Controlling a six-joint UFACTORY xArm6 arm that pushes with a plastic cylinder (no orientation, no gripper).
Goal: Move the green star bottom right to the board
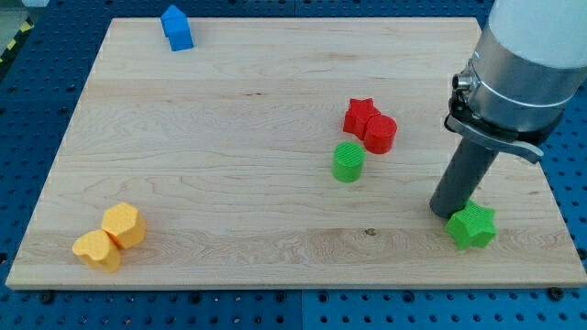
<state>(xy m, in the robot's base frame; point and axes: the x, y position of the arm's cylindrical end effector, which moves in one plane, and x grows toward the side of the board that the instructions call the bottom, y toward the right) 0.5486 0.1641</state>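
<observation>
Sitting already close to the bottom right corner of the board (275, 266), the green star (472, 225) lay flat on the wood, near the right edge and only a little above the bottom edge. My tip (447, 213) stood just at the star's upper left side, touching it or almost touching it; the exact contact I could not tell, because the dark rod covered that spot. The arm carried no claw at all, only this straight rod, so there was nothing to open or close and nothing was held. In my judgement the task was nearly finished: the star was in the correct region, and what remained was perhaps one short push toward the corner, with care that the star did not slide over the edge. The other blocks were well apart from the star. A green cylinder (348, 161) stood near the middle of the board, with a red star (359, 114) and a red cylinder (381, 134) touching each other just above it. Two yellow blocks (110, 238) lay together near the bottom left corner, and two blue blocks (176, 27) stood by the top edge, toward the left.
</observation>
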